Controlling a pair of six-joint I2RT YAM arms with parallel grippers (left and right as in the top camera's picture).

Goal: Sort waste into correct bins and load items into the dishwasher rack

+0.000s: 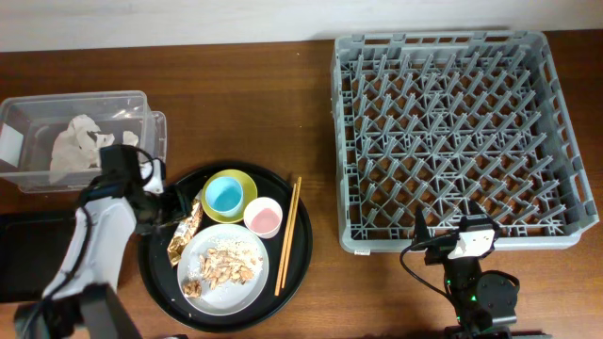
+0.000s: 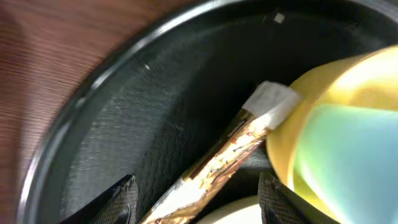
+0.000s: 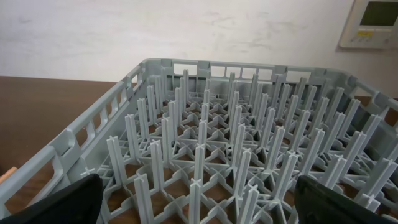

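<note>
Left gripper (image 2: 196, 205): part open, empty, low over the gold-brown wrapper (image 2: 217, 163), seen between its fingers on the round black tray (image 2: 124, 118). Just right of the wrapper, the yellow bowl (image 2: 323, 81) with the light blue cup (image 2: 354, 155) inside. Farther along the tray, the pink cup (image 1: 263, 217), the chopsticks (image 1: 287, 235), the white plate (image 1: 236, 294) under food scraps (image 1: 226, 264). Behind, a crumpled napkin (image 1: 75, 149) in the clear tub (image 1: 57, 102). Right gripper (image 3: 199, 208): wide open, empty, facing the dishwasher rack (image 3: 249, 124) on the table (image 1: 236, 94).
</note>
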